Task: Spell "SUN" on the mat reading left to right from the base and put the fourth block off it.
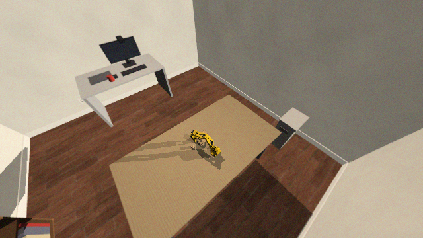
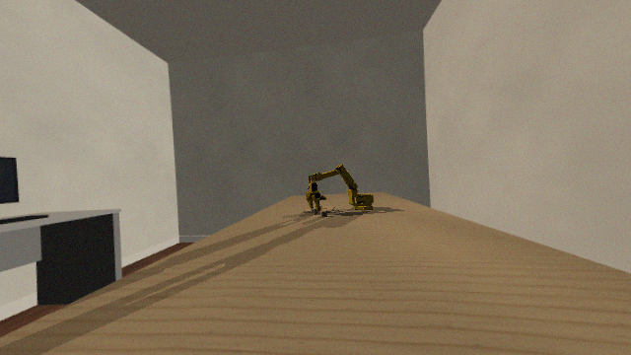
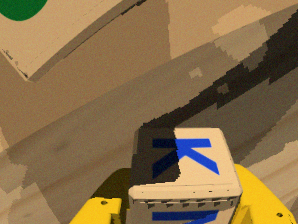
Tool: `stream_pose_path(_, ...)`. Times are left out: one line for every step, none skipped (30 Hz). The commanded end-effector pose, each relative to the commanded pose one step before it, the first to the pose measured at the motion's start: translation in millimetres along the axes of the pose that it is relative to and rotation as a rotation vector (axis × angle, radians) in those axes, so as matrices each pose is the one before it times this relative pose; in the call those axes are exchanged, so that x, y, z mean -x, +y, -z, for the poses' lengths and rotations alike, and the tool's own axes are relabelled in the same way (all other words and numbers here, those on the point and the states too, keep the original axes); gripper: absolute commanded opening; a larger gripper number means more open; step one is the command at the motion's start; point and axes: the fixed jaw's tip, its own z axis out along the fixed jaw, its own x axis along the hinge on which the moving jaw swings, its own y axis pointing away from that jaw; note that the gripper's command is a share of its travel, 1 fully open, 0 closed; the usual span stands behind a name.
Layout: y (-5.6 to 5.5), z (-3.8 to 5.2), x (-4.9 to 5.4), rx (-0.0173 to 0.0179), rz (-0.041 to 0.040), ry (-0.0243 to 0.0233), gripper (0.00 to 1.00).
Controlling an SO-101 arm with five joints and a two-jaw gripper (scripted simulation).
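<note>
My gripper (image 3: 181, 195) (image 2: 315, 211) is shut on a pale wooden block (image 3: 211, 139), with a jaw against each side. The block's face towards the top of the wrist view bears a blue K; part of another blue letter shows below it, cut off by the frame edge. The mat (image 3: 62, 32), pale with a green disc, shows one corner at the upper left of the wrist view; the block is off to the side of it. Another small block (image 1: 193, 147) (image 2: 323, 214) stands near the gripper; its letter is too small to read. The other blocks cannot be made out.
The wooden table top (image 1: 165, 185) (image 2: 375, 296) runs around the arm. The arm's base (image 1: 215, 151) (image 2: 365, 199) stands on it, beyond the small block in the exterior view. Long arm shadows cross the table. A desk (image 1: 119, 76) stands apart.
</note>
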Motion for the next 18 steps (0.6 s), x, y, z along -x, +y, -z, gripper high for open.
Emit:
stream_pose_path(3.81,18.639,-9.93,0.04790,0.00002,0.08275,0.13)
stream_pose_path(-0.02,0.000,0.00,0.00000,0.00000,0.00000,0.13)
stream_pose_path(-0.01,0.000,0.00,0.00000,0.00000,0.00000,0.13)
stream_pose_path(0.00,0.000,0.00,0.00000,0.00000,0.00000,0.13)
stream_pose_path(0.00,0.000,0.00,0.00000,0.00000,0.00000,0.13)
stream_pose_path(0.00,0.000,0.00,0.00000,0.00000,0.00000,0.13)
stream_pose_path(0.00,0.000,0.00,0.00000,0.00000,0.00000,0.13)
stream_pose_path(0.00,0.000,0.00,0.00000,0.00000,0.00000,0.13)
stream_pose_path(0.00,0.000,0.00,0.00000,0.00000,0.00000,0.12)
stream_pose_path(0.00,0.000,0.00,0.00000,0.00000,0.00000,0.11)
stream_pose_path(0.00,0.000,0.00,0.00000,0.00000,0.00000,0.10)
stream_pose_path(0.00,0.000,0.00,0.00000,0.00000,0.00000,0.09)
stream_pose_path(0.00,0.000,0.00,0.00000,0.00000,0.00000,0.07)
stream_pose_path(0.00,0.000,0.00,0.00000,0.00000,0.00000,0.06)
stream_pose_path(0.00,0.000,0.00,0.00000,0.00000,0.00000,0.04)
stream_pose_path(0.00,0.000,0.00,0.00000,0.00000,0.00000,0.03)
stream_pose_path(0.00,0.000,0.00,0.00000,0.00000,0.00000,0.02)
stream_pose_path(0.00,0.000,0.00,0.00000,0.00000,0.00000,0.01)
